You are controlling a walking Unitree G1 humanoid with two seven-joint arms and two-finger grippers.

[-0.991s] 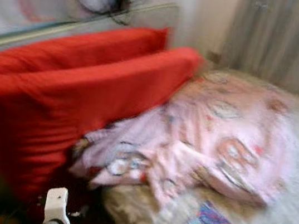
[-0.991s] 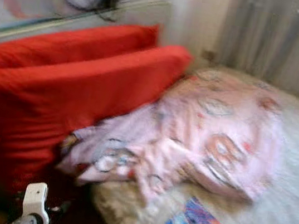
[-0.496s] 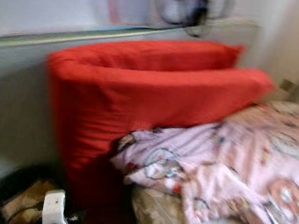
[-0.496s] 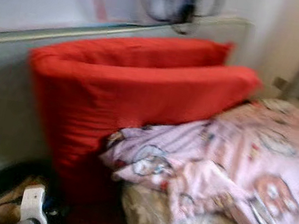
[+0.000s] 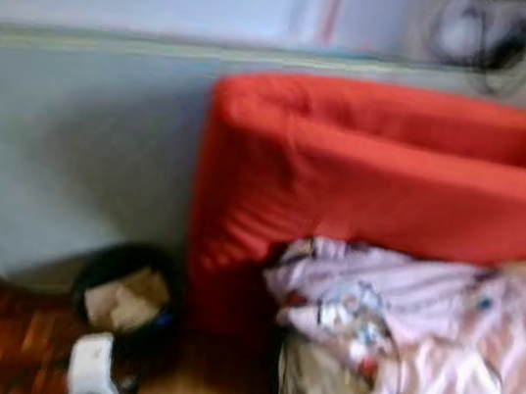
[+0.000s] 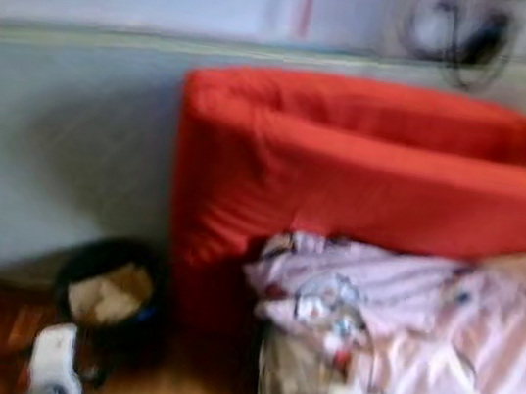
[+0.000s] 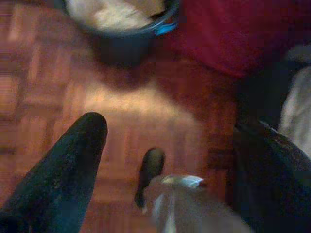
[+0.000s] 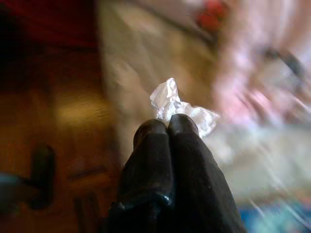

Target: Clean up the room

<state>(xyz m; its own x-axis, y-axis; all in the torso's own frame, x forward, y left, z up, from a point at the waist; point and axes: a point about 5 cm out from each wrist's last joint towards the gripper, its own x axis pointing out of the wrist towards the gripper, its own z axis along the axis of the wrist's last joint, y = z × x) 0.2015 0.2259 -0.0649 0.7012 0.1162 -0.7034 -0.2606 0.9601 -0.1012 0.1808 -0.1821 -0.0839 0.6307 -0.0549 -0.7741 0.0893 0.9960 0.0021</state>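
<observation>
While the head views have panned left since a second ago, curtain gone and bin (image 5: 124, 297) now in frame, that reads as the robot turning toward the bin, not things moving. Right hand (image 8: 167, 127) has its fingers pressed together, clamped on a crumpled paper wad (image 8: 181, 109) that sticks out past the tips, over the bed (image 8: 146, 58) edge. Wad has no clear long axis; it points away along the fingers. Left hand (image 7: 165, 145) is spread apart, empty, over the floor (image 7: 121, 116) near the bin. Likely next: carry wad to bin.
</observation>
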